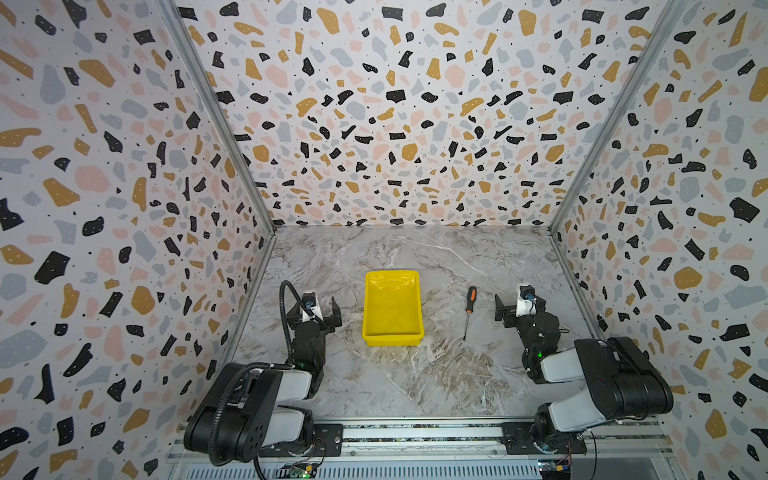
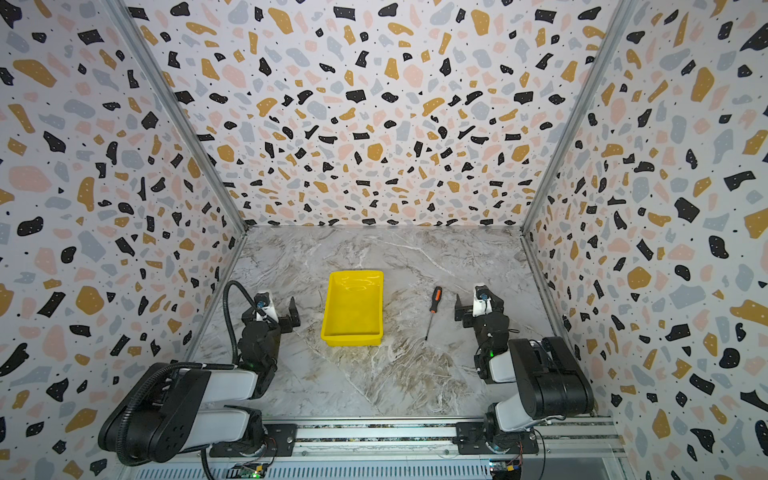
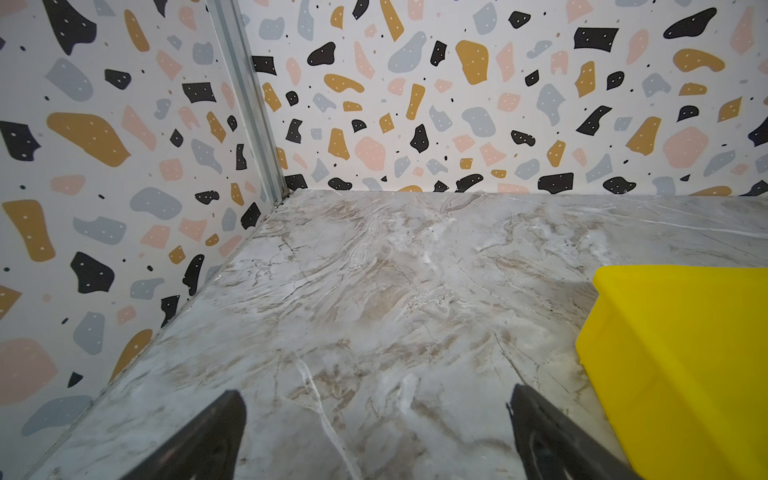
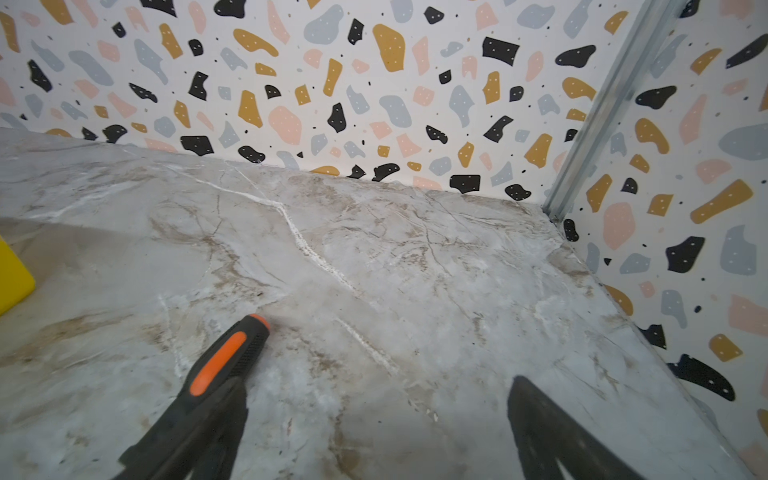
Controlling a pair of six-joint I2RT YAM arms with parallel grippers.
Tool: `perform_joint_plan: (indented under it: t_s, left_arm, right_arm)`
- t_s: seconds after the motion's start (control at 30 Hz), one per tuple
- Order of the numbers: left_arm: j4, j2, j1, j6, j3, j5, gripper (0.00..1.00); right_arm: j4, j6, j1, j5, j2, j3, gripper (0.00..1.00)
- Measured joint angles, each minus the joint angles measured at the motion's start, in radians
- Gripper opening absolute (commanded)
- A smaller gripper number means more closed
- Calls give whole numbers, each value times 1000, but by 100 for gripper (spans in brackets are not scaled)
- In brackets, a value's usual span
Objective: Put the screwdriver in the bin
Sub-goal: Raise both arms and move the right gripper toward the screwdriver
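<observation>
Right end effector, spread wide and empty, sits beside the screwdriver, which lies on the desk right of the bin; left end effector is likewise spread wide, empty

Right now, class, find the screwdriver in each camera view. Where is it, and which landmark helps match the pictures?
A top view: screwdriver lies right of centre, right of the bin.
A top view: screwdriver also right of the bin.
Left wrist: not in it.
Right wrist: screwdriver close up, handle only.
Shared landmark: the bin, in all four.
</observation>
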Motion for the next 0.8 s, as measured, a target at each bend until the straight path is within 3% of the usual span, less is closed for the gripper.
perform_joint_plan:
  t_s: [0.23,0.33,0.47,0.6,0.7,0.8]
  left_arm:
    - [-66,-74,-9,10,2,14,100]
    - [-282,-186,-24,6,86,-50,100]
    - [-620,-276,-39,-52,323,-137,100]
    - [-909,-369,-52,-210,487,-135,100]
    - [-1011,-446,-52,-264,472,-55,100]
    - [-1078,-480,-52,-311,411,-8,100]
  right_arm:
    - [-7,-11,71,66,-77,-56,99]
    - [-162,-12,130,126,-285,-50,99]
    - [-421,40,155,148,-515,80,99]
    - [-689,204,156,165,-643,233,99]
    - [-925,425,124,237,-679,289,99]
    - [-1065,539,-2,180,-686,243,99]
